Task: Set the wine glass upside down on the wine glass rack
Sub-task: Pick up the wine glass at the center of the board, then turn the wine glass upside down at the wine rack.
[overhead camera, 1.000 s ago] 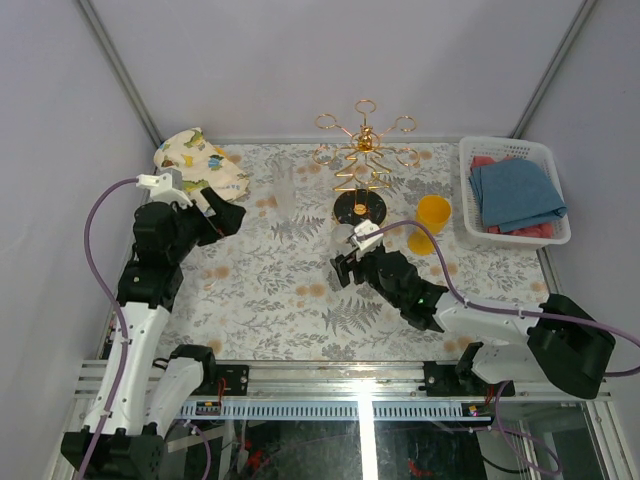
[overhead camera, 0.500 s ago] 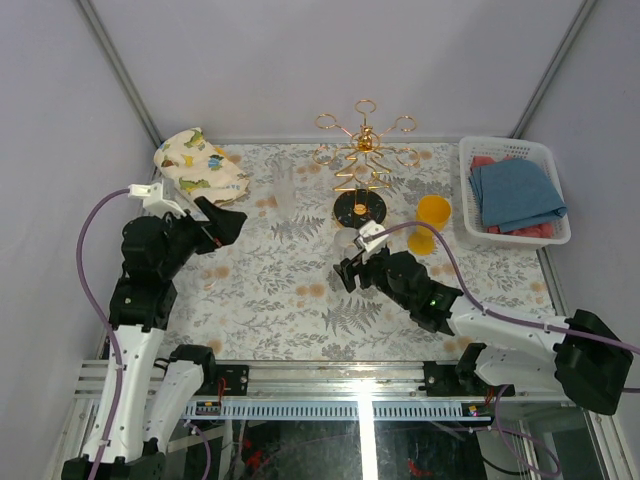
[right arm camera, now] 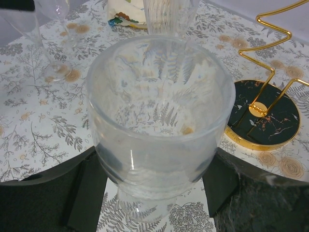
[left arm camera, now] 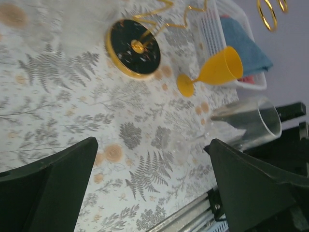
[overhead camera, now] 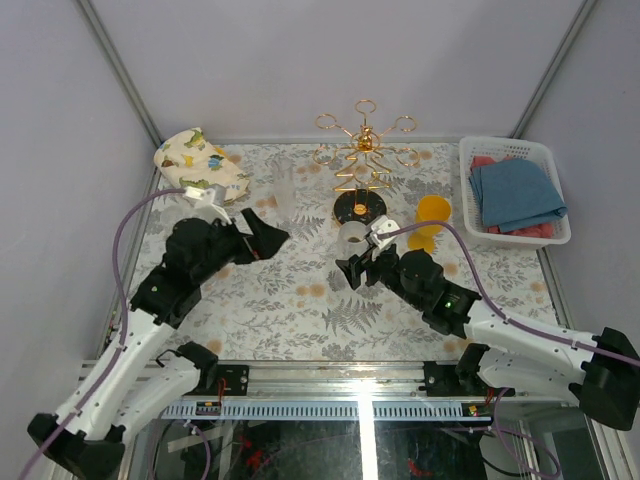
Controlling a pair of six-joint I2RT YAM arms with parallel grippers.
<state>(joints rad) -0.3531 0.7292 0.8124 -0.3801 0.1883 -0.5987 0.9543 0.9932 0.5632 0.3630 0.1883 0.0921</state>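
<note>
— Where was the wine glass (right arm camera: 159, 116) at that point?

— In my right gripper (overhead camera: 356, 258), clear of the table (overhead camera: 300, 310), just on the near side of the wine glass rack (overhead camera: 362, 150) and its round black base. From the wrist I looked straight over the bowl, and my two dark pads (right arm camera: 87, 193) sat against its lower flanks, one on each side.

— How wide were the jaws?

— Most of the way apart, but clamped on the bowl, not standing free. That bowl was broad!

— And how did you expect it to handle?

— Light, rigid and brittle, I judged: thin clear walls, smooth enough to slide if I squeezed too softly, likely to crack if I squeezed hard. The bowl was the sensible place to hold, low down where it is fullest, leaving the foot free for a ringed arm. Which way up it was tipped, I couldn't quite tell.

— Your other hand?

— The left gripper (overhead camera: 264, 233) hung over the table well to the left, fingers spread fully wide, holding and touching nothing.
</note>
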